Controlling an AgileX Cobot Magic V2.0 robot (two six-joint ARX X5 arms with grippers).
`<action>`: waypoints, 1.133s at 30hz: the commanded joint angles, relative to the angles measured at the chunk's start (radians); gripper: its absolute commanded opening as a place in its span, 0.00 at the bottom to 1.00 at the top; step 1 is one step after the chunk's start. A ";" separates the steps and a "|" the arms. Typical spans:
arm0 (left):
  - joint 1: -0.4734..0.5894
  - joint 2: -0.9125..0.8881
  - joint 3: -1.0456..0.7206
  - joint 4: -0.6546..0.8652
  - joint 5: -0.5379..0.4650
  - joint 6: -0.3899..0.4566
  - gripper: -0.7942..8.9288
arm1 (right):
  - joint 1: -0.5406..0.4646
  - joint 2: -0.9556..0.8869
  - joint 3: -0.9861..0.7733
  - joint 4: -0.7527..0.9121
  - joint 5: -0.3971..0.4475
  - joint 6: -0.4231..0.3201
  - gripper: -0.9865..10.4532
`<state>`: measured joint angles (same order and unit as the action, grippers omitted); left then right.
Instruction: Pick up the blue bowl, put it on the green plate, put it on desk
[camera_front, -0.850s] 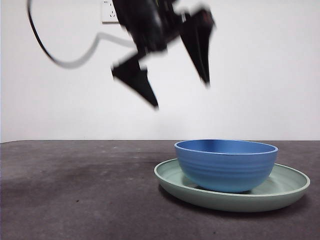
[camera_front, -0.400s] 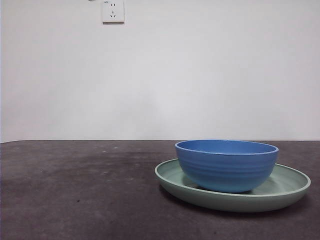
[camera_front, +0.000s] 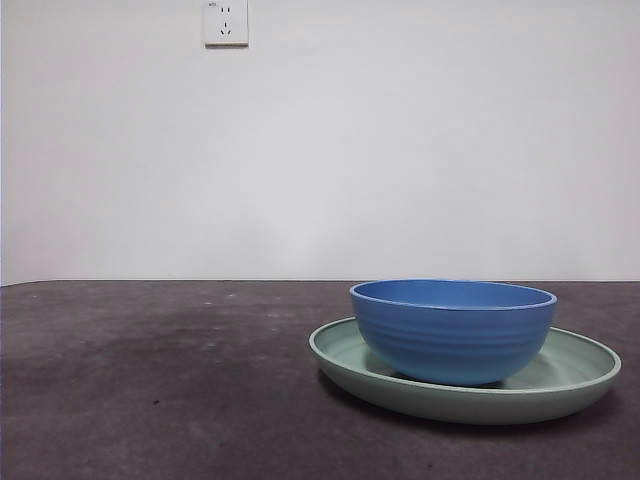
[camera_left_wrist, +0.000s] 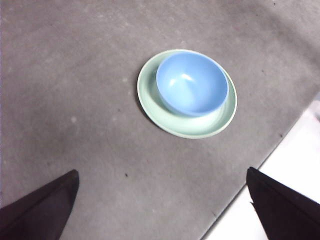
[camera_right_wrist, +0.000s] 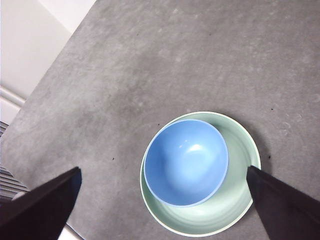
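1. The blue bowl (camera_front: 452, 331) is sitting upright inside the green plate (camera_front: 560, 382), its mouth facing straight up and its rim lying level.
2. Being round, the bowl is showing no long axis; its faint ridges are running level around its outside wall.
3. In both wrist views the bowl is sitting off the plate's centre, crowding one side of the rim and leaving a wider crescent of bare plate on the other side.
4. The plate is lying flat on the desk (camera_front: 150, 400), in the front view toward the desk's right side and near its front edge.
5. The left gripper (camera_left_wrist: 160, 210) is hanging high over the desk with its jaws spread wide and nothing between them; the bowl (camera_left_wrist: 192, 84) and plate (camera_left_wrist: 192, 130) are lying well apart from it, near a desk edge.
6. The right gripper (camera_right_wrist: 162, 210) is also hanging high, jaws wide apart and empty, with the bowl (camera_right_wrist: 186, 162) and plate (camera_right_wrist: 225, 210) below and between the two jaw tips.
7. A white wall socket (camera_front: 226, 22) is showing on the wall behind the desk.
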<state>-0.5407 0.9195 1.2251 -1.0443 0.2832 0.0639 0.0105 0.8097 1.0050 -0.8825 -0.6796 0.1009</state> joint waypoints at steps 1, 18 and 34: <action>-0.005 -0.084 -0.083 0.039 0.018 0.013 0.66 | 0.001 0.006 0.016 0.005 0.000 -0.008 0.61; -0.005 -0.389 -0.240 0.095 0.031 0.011 0.66 | 0.002 0.069 0.016 -0.094 0.050 -0.004 0.61; -0.005 -0.389 -0.240 0.095 0.031 0.023 0.66 | 0.111 0.509 0.016 -0.090 0.321 -0.075 0.61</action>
<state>-0.5407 0.5270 0.9749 -0.9604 0.3103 0.0696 0.1173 1.3048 1.0050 -0.9768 -0.3622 0.0483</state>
